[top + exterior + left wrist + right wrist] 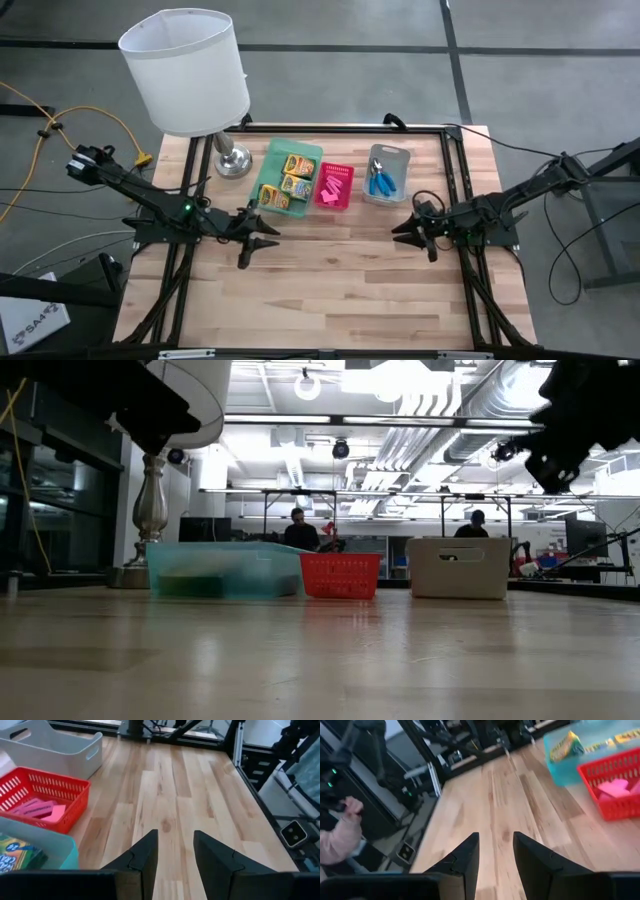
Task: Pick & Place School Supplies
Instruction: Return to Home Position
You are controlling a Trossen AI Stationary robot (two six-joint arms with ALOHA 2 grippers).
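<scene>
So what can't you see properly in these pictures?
Crayon boxes: low view, the green tray wall blurs them to a smudge.
Blue-handled tools: high view, too small to name; low view, hidden by the grey bin.
Pink erasers: high view, overlapping, uncountable.
Lamp shade: low view, cut by top edge.

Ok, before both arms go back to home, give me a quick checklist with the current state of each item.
1. Left gripper jaws open, holding nothing: ok.
2. Right gripper jaws open, holding nothing: ok.
3. Three crayon boxes inside green tray: ok.
4. Pink erasers inside red basket: ok.
5. Blue-handled tools inside grey tray: ok.
6. No supplies loose on table: ok.
</scene>
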